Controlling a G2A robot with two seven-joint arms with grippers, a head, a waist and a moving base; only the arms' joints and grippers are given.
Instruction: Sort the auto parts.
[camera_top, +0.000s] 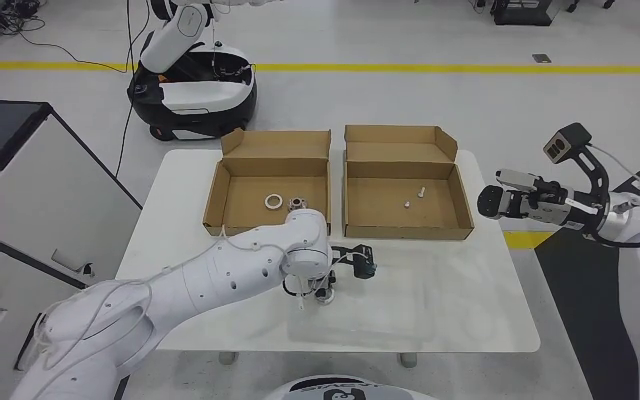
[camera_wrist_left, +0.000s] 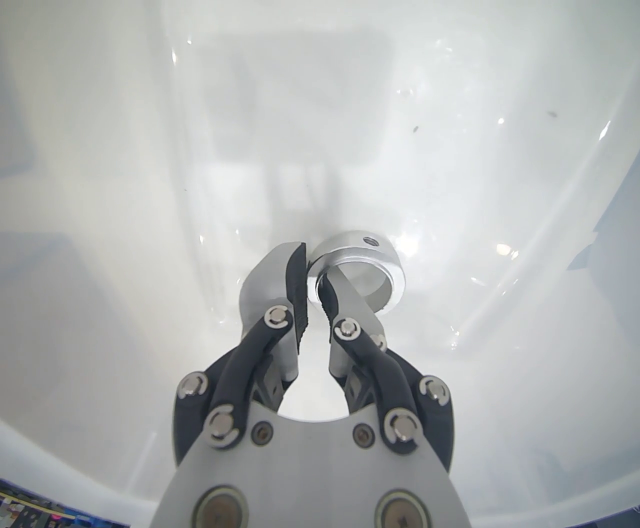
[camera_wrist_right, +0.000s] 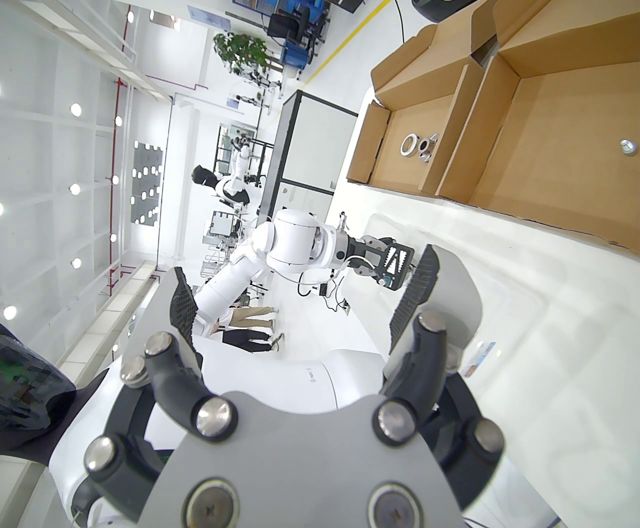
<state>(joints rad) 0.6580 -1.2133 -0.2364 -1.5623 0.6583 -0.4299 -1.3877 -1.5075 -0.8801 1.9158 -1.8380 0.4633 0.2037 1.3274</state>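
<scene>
Left wrist view: I've got my left gripper (camera_wrist_left: 312, 272) clamped on the metal collar (camera_wrist_left: 357, 247), one finger inside it, low over the white table (camera_wrist_left: 450, 150).
Right gripper (camera_wrist_right: 300, 295): jaws spread wide, holding nothing, by the table's right edge.
Left box (camera_top: 213, 195): two rings (camera_top: 271, 201).
Right box (camera_top: 463, 195): small bolts (camera_top: 408, 203).

We take this for a robotics lab: a second robot (camera_top: 195, 85) stands beyond our table (camera_top: 450, 300), a yellow line (camera_top: 400, 68) crosses the grey floor (camera_top: 400, 30), cables (camera_top: 25, 25) trail there, and round lights (camera_wrist_right: 75, 109) dot the ceiling (camera_wrist_right: 40, 150).
</scene>
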